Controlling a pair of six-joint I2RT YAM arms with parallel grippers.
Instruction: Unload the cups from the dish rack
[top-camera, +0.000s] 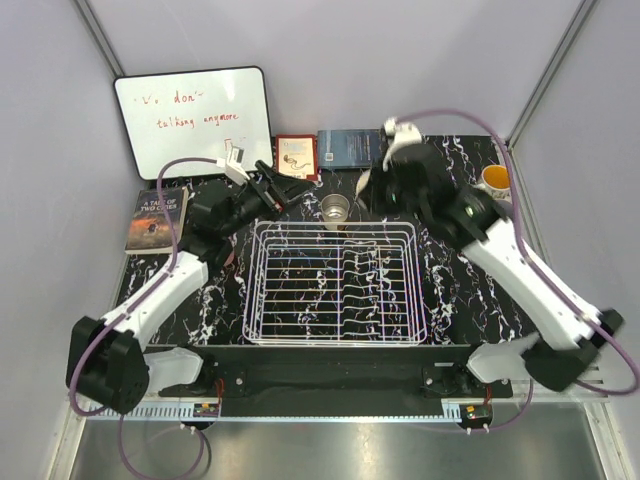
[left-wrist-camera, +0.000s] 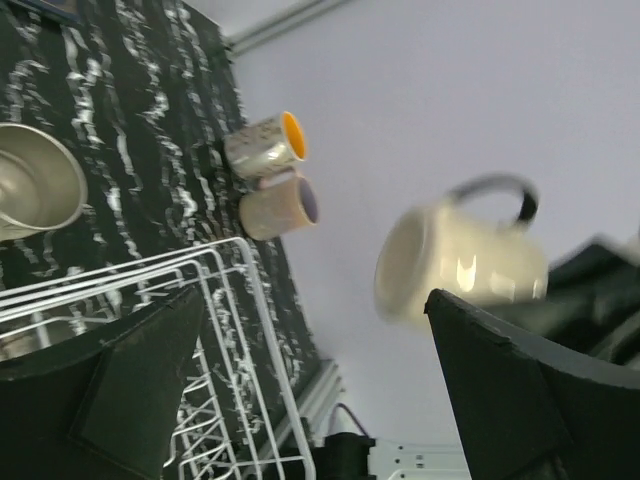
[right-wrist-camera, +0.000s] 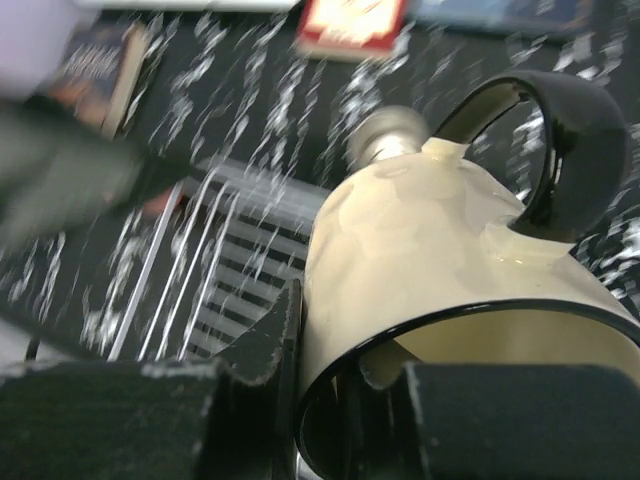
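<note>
The right claw (right-wrist-camera: 350, 370) is clamped on the rim of a cream mug (right-wrist-camera: 430, 250) with a black handle. One finger sits inside the mouth and the other presses the outer wall, so the mug hangs tilted from the claw, handle on the side away from the fingers. A rim pinch probably suits a mug too wide to span whole. This wrist's view is blurred, so how deep the inner finger reaches is unclear.

The right arm stretches forward and inward from its base, wrist bent, holding the mug in the air just past the far edge of the dish rack (top-camera: 335, 340). Just to this claw's inner side, beyond the rack, a shiny cup (top-camera: 335, 210) stands on the table. Well off to its outer side, a yellow-inside mug (left-wrist-camera: 265, 145) and a lavender mug (left-wrist-camera: 280, 205) stand side by side.

The left claw (left-wrist-camera: 315, 300) has its jaws apart and holds nothing. Its arm reaches to the rack's far left corner, and the held mug is ahead of it. From above the rack looks emptied, so this mug may be the last to set down.
</note>
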